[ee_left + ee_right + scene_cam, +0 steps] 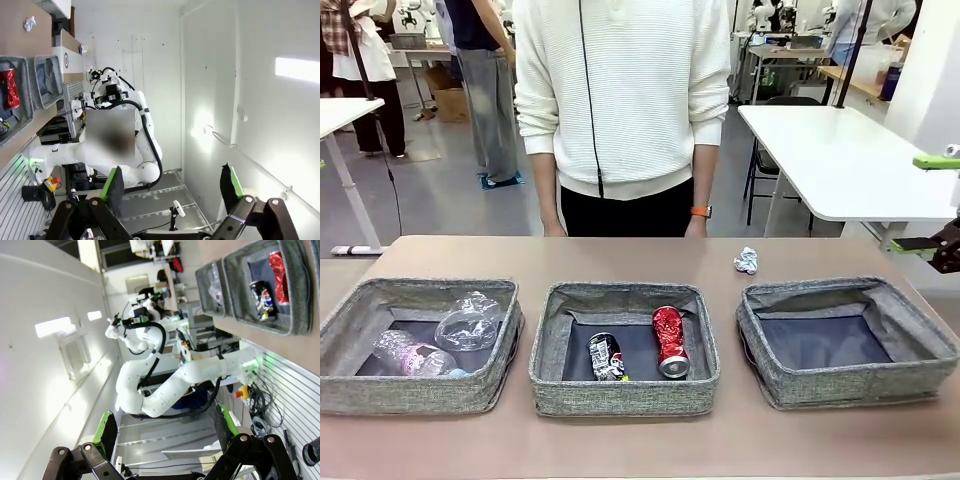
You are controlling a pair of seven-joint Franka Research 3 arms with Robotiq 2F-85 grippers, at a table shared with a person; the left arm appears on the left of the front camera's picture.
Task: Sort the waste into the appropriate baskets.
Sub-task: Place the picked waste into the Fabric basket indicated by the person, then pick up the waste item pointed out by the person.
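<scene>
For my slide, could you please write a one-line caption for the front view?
Bottle and cup in left basket, two cans in middle, right empty; paper ball on table.

**A robotics lab with many workstations**

The brown worktop (640,255) stands in a large open hall with a grey floor. At 1 o'clock from the worktop a white height-adjustable table (840,160) stands; at 10 o'clock there is another white table (340,115), and people stand at further benches at 11 o'clock. In the wrist views a white robot arm (165,390) is mounted beside a slotted aluminium frame (290,390) with a red emergency-stop button (243,391), cabling, and plain white walls.
</scene>
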